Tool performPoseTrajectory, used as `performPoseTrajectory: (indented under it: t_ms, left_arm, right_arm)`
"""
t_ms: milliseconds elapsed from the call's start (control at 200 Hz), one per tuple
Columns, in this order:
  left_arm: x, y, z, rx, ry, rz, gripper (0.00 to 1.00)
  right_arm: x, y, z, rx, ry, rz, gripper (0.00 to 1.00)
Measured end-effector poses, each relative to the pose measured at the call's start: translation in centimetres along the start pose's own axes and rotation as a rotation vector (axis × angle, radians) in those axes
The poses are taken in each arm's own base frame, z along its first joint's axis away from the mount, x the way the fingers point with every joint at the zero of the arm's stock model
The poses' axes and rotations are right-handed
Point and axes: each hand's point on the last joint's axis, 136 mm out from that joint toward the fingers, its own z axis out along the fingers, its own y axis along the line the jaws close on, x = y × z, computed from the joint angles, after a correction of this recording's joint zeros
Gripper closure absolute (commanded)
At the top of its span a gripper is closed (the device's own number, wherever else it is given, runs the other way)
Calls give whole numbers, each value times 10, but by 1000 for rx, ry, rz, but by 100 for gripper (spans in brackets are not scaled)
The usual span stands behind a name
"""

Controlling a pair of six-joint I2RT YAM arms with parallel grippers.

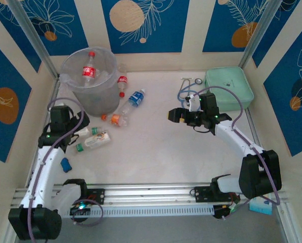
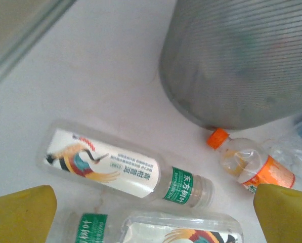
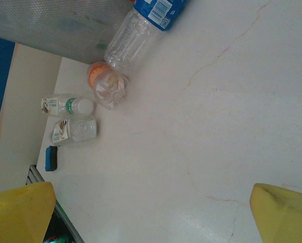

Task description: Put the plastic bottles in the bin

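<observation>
**Clear Plastic Bottles: One in Bin, Five on Surface**

Bin point(image 1: 101, 96): translucent grey-white, standing upright at the far left of the surface point(image 1: 161, 152). One red-labelled bottle point(image 1: 89, 71) with a red cap lies inside, high near the rim. What lies deeper in the bin cannot be made out.

Bottles outside the bin:
- A second red-labelled bottle point(image 1: 122, 81) lies just beside the bin's right wall, cap toward the near edge.
- A blue-labelled bottle point(image 1: 136, 98) lies to the right of that one, at an angle.
- An orange-capped bottle point(image 1: 117, 120) lies at the foot of the bin. The left wrist view shows its cap close against the base, but contact cannot be confirmed.
- The first white-and-green bottle point(image 2: 125, 169) and the second white-and-green bottle point(image 2: 181, 233) lie side by side on the near side of the bin.

Left claw point(image 2: 152, 215): above the two white-and-green bottles, yellow fingers point(image 2: 19, 215) spread wide, gripping nothing.

Right claw point(image 3: 152, 215): over bare surface right of centre, well apart from the bottles, fingers point(image 3: 285, 212) spread wide, holding nothing.

Other items: a mint-green case point(image 1: 229, 88) in the far right corner and a small blue block point(image 1: 66, 164) near the left arm.
</observation>
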Motion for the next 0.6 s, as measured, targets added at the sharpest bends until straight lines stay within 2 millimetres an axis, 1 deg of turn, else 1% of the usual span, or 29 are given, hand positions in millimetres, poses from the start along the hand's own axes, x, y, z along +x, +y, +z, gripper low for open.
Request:
performPoseTrajectory:
  t_ms: [125, 230, 375, 505, 535, 600]
  left_arm:
    - [30, 15, 35, -26, 61, -165, 0]
    - [48, 21, 57, -64, 115, -265, 0]
    - [61, 25, 77, -120, 174, -352, 0]
    - [68, 27, 93, -162, 216, -388, 0]
    - [69, 27, 96, -169, 221, -391, 0]
    - [64, 26, 101, -169, 209, -405, 0]
  right_arm:
    - [6, -2, 2, -5, 13, 21, 1]
    - [10, -3, 4, -8, 26, 32, 1]
    - [15, -9, 10, -3, 53, 52, 1]
    - [22, -17, 20, 6, 88, 84, 1]
    - [24, -18, 22, 8, 97, 88, 1]
    - [27, -19, 25, 10, 111, 93, 1]
